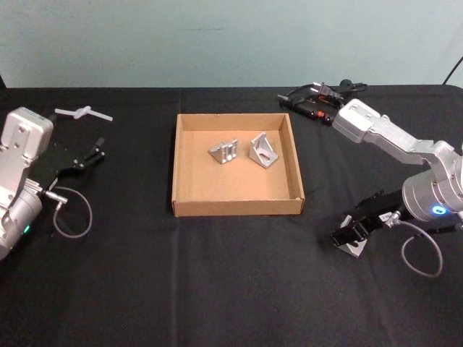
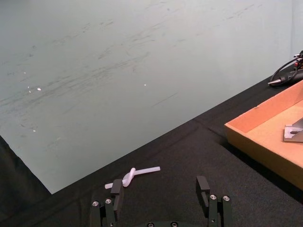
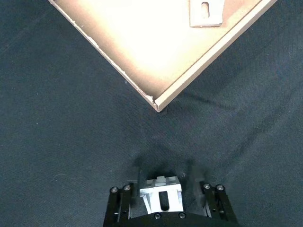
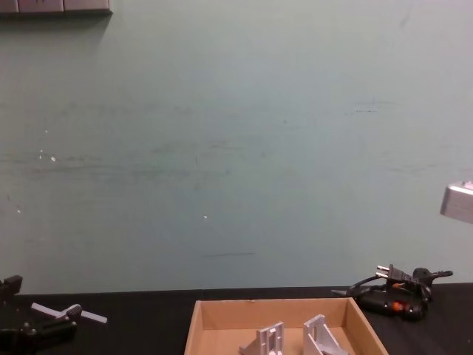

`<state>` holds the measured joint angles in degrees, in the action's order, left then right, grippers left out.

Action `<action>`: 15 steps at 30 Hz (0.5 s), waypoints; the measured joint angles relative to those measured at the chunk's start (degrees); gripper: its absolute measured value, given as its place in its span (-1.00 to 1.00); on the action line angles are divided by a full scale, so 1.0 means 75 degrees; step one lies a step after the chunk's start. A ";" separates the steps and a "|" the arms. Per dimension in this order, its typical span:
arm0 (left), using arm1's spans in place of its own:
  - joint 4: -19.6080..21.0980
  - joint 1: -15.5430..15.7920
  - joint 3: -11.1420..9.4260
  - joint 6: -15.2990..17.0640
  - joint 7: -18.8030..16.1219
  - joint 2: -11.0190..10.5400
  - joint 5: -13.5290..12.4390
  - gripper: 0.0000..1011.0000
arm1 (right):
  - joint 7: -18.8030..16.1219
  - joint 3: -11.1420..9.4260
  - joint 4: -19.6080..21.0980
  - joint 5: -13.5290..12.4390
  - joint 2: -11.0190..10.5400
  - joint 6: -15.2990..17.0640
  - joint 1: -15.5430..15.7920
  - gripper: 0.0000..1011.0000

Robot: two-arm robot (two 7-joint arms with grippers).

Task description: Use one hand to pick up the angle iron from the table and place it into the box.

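My right gripper (image 1: 350,236) sits low over the black table (image 1: 217,275), to the right of the box's near right corner. It is closing on a silver angle iron (image 1: 355,249). The right wrist view has that angle iron (image 3: 161,196) between the black fingers, with the box corner (image 3: 158,106) ahead of it. The tan cardboard box (image 1: 175,166) stands mid-table and holds two more angle irons (image 1: 223,151) (image 1: 263,150). My left gripper (image 1: 90,155) rests open at the far left, with nothing between its fingers (image 2: 115,188).
A white plastic piece (image 1: 83,113) lies at the back left, just beyond the left gripper. A black tool with a cable and plug (image 1: 318,99) lies behind the box's right rear corner. The box walls are low.
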<state>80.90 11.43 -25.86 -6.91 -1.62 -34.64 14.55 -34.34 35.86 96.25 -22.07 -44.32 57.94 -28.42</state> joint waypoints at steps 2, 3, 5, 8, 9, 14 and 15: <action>0.0000 -0.0001 0.0000 0.0000 0.0000 0.0000 0.0000 0.99 | 0.0000 0.0000 0.0000 0.0000 0.0000 -0.0001 0.0000 0.29; 0.0000 0.0000 0.0000 0.0000 0.0000 0.0000 0.0000 0.99 | 0.0000 0.0000 0.0000 0.0000 0.0000 -0.0002 0.0000 0.23; 0.0000 0.0000 0.0000 0.0000 0.0000 0.0000 0.0000 0.99 | -0.0001 0.0000 0.0000 0.0000 0.0000 -0.0004 0.0000 0.10; 0.0000 0.0000 0.0000 0.0000 0.0000 0.0000 0.0000 0.99 | -0.0001 0.0000 0.0000 0.0000 0.0000 -0.0006 0.0000 -0.08; 0.0000 0.0000 0.0000 0.0000 0.0000 0.0000 0.0000 0.99 | -0.0001 0.0000 -0.0001 0.0000 0.0000 -0.0007 0.0000 -0.09; 0.0000 0.0000 0.0000 0.0000 0.0000 0.0000 0.0000 0.99 | -0.0001 0.0001 -0.0001 0.0000 0.0000 -0.0008 0.0000 -0.10; 0.0000 0.0000 0.0000 0.0000 0.0000 0.0000 0.0000 0.99 | -0.0001 0.0000 -0.0001 0.0000 0.0000 -0.0009 0.0000 -0.10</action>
<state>80.90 11.43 -25.86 -6.91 -1.62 -34.64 14.55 -34.34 35.86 96.24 -22.07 -44.32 57.87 -28.42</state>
